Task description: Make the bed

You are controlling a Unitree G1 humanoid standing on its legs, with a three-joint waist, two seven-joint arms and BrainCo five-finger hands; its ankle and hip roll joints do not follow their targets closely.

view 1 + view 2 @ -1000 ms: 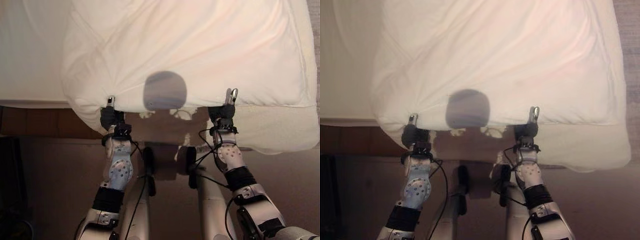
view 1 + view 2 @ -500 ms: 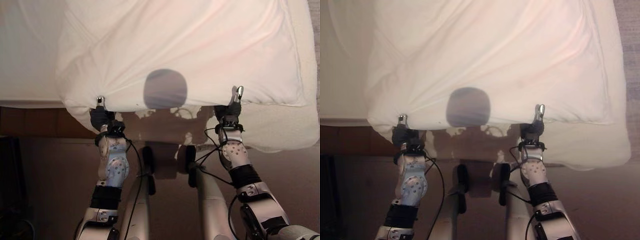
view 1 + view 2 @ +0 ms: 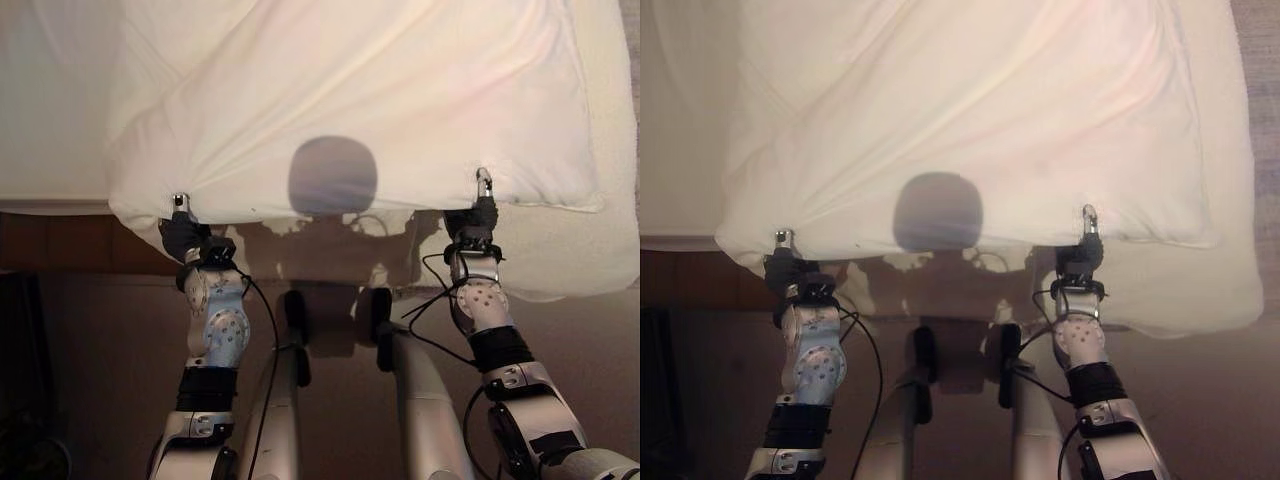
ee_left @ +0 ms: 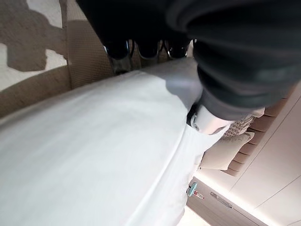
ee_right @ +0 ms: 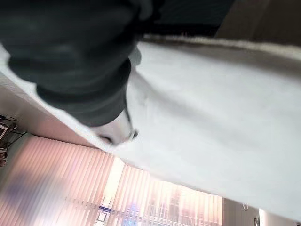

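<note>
A white duvet [image 3: 350, 90] lies over the bed, its near edge hanging just past the bed's side. My left hand [image 3: 182, 232] grips that edge near the duvet's left corner. My right hand [image 3: 478, 215] is closing on it further right. In the left wrist view the thumb [image 4: 207, 120] presses on top of the duvet [image 4: 94, 155] while the fingers [image 4: 117, 49] curl beneath it. The right wrist view shows the thumb [image 5: 115, 132] over the cloth [image 5: 211, 127], not yet clamped on it. Between the two hands the edge runs nearly straight.
Bare white sheet [image 3: 50, 100] shows on the bed to the left of the duvet. A cream blanket [image 3: 570, 250] hangs out under it at the right. A dark wooden bed frame [image 3: 60, 245] runs below, above brown floor [image 3: 90, 380]. Pillows [image 4: 230, 150] lie at the bed's far end.
Both hands have moved apart along the bed's side, the left further left and the right further right, the left drawing the duvet along, the open right sliding along its near edge.
</note>
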